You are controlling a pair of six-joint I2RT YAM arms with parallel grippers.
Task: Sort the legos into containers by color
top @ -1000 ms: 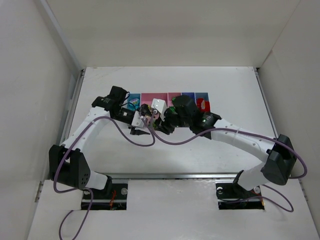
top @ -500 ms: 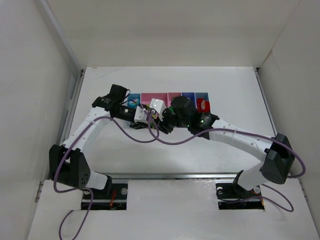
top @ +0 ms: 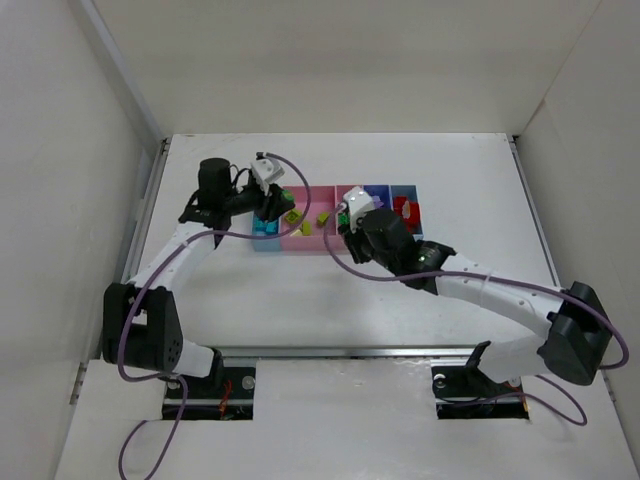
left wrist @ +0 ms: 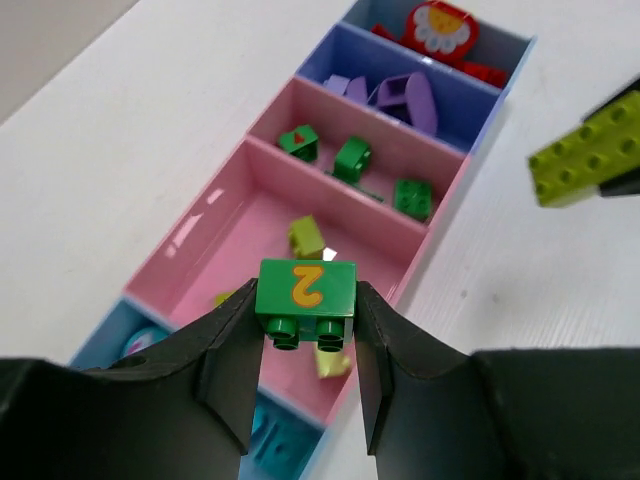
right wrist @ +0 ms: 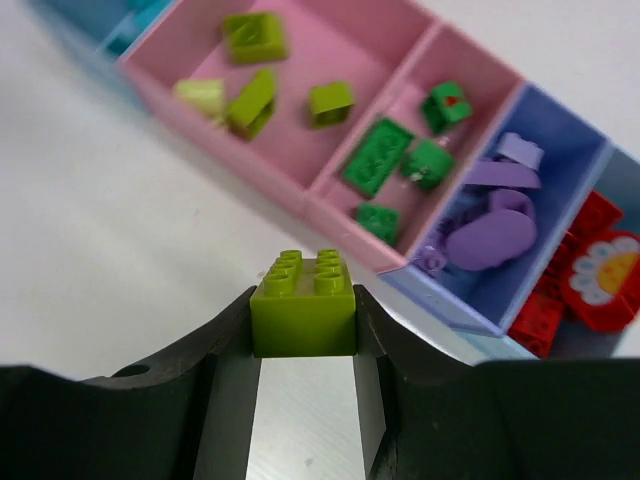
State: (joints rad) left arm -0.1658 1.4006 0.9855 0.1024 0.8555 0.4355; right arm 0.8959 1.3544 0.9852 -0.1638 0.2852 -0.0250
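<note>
My left gripper (left wrist: 305, 322) is shut on a dark green lego with a yellow "2" (left wrist: 305, 288), held above the wide pink bin (left wrist: 205, 262) of the containers (top: 320, 246). My right gripper (right wrist: 303, 345) is shut on a lime-yellow lego (right wrist: 303, 312) over the white table, just in front of the narrow pink bin (right wrist: 470, 72). Lime legos (right wrist: 252, 100) lie in the wide pink bin, green ones (right wrist: 378, 155) in the narrow pink bin, purple ones (right wrist: 490, 235) in the purple-blue bin and red ones (right wrist: 590, 270) in the end bin. From above, the left gripper (top: 275, 205) and right gripper (top: 345, 218) hover over the row.
Cyan legos (top: 265, 228) fill the light blue bin at the left end. White walls enclose the table (top: 330, 290) on the left, right and back. The right-held lime lego (left wrist: 590, 150) shows at the right edge of the left wrist view.
The left jaws have closed on the green lego, and the arm has moved level from just in front of the row to above the bins. The right gripper has swung right with its lime lego.
</note>
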